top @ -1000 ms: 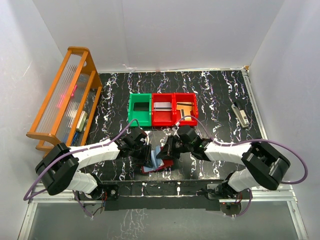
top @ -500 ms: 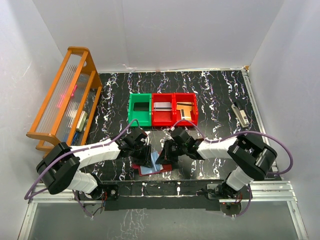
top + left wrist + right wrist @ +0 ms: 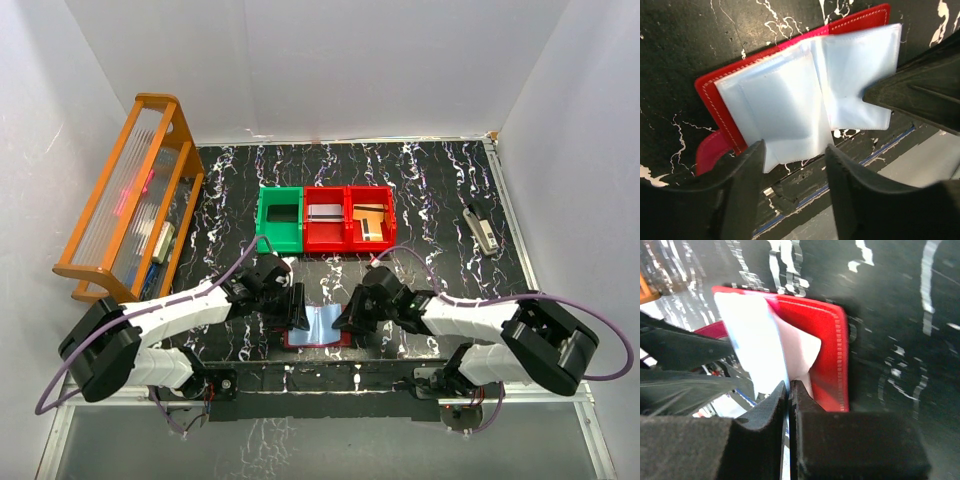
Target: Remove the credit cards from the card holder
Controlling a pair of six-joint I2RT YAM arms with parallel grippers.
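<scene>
The card holder (image 3: 318, 328) lies open on the black table near its front edge, red cover down and pale bluish sleeves (image 3: 790, 85) fanned upward. My left gripper (image 3: 297, 311) is at its left side; in the left wrist view its jaws (image 3: 795, 148) stand open just below the sleeves' edge, gripping nothing. My right gripper (image 3: 789, 384) is shut on the edge of one sleeve beside the red cover (image 3: 832, 355). The sleeves that show look empty. Gold and brown credit cards (image 3: 369, 220) lie in the right-hand red bin.
A green bin (image 3: 279, 219) and two red bins (image 3: 324, 232) stand in a row behind the holder. An orange wooden rack (image 3: 130, 195) stands at the left wall. A small grey stapler-like object (image 3: 482, 228) lies at the right. The table's metal front rail (image 3: 920, 165) is close.
My left gripper has opened and let go of the sleeves. The card holder has dropped from a raised pose to lying flat. My right gripper has shifted right, still pinching a sleeve.
</scene>
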